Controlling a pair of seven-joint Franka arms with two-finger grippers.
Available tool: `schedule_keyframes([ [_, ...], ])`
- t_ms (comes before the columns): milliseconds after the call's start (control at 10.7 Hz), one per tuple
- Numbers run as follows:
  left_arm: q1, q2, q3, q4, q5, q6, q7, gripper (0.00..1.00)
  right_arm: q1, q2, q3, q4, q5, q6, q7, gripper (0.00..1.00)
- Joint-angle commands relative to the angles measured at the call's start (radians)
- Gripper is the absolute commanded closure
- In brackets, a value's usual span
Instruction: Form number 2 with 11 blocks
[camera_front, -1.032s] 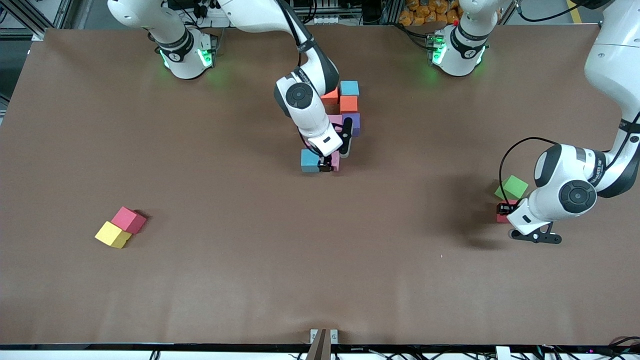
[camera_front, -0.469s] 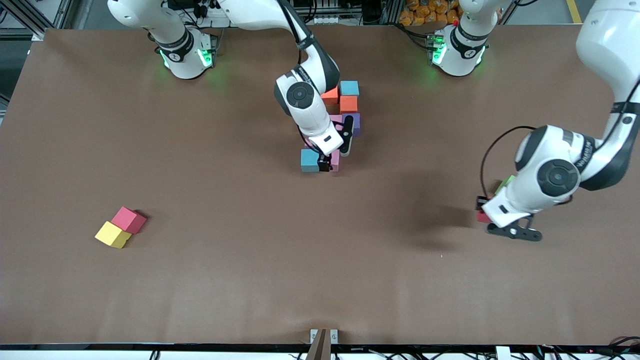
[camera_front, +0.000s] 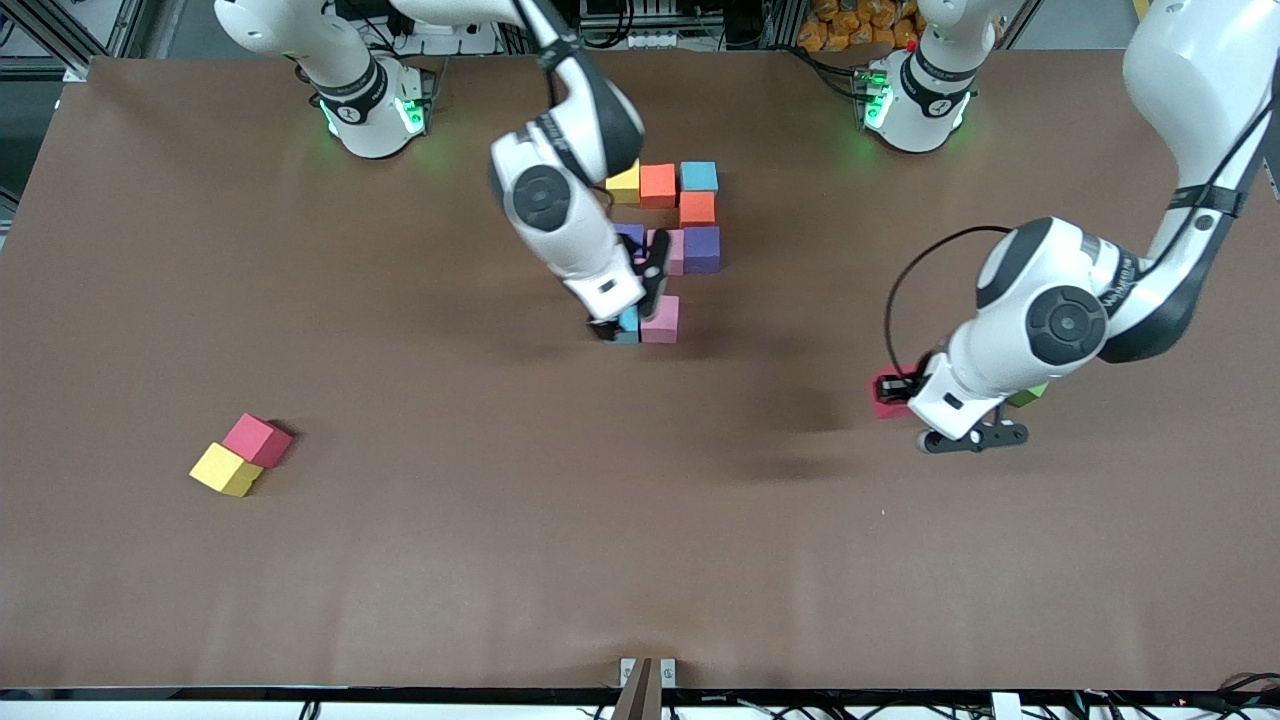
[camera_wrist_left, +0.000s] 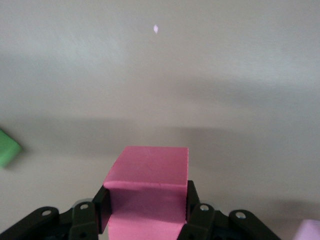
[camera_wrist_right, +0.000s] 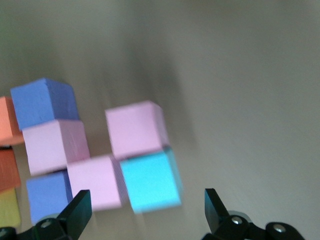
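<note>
Number 2 (camera_front: 676, 250): approx 10/11 done, 5 o'clock corner vacant. My left gripper (camera_front: 900, 395), at its 4 o'clock, clamps red foam cube (camera_front: 886, 392); right gripper (camera_front: 612, 328) spread over the 2.

No text, label, brand or number could be read on the blocks (camera_front: 659, 320), the worktop (camera_front: 500, 560) or either arm (a small dark marking on the left arm's forearm was too small to read).
</note>
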Motion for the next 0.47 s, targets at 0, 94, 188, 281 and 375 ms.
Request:
schedule_keyframes([
  [0,-0.112,0.024,-0.01,0.0,-0.022,-0.016,-0.316,1.0,-0.062,-0.033,-0.087,-0.018,-0.004,-0.066,0.001,0.0],
  [94,-0.167,0.033,-0.009,0.002,-0.022,-0.014,-0.462,1.0,-0.144,-0.033,-0.083,-0.015,-0.005,-0.066,-0.001,0.0],
  [188,-0.203,0.052,-0.007,0.002,-0.023,-0.01,-0.553,1.0,-0.216,-0.035,-0.08,-0.012,-0.005,-0.066,-0.001,0.0],
  [281,-0.229,0.07,-0.007,-0.001,-0.029,-0.005,-0.672,1.0,-0.292,-0.044,-0.08,-0.012,-0.008,-0.068,0.004,0.0],
  [375,-0.261,0.085,-0.006,0.0,-0.054,0.01,-0.826,1.0,-0.371,-0.062,-0.075,-0.01,-0.016,-0.083,0.008,0.0],
])
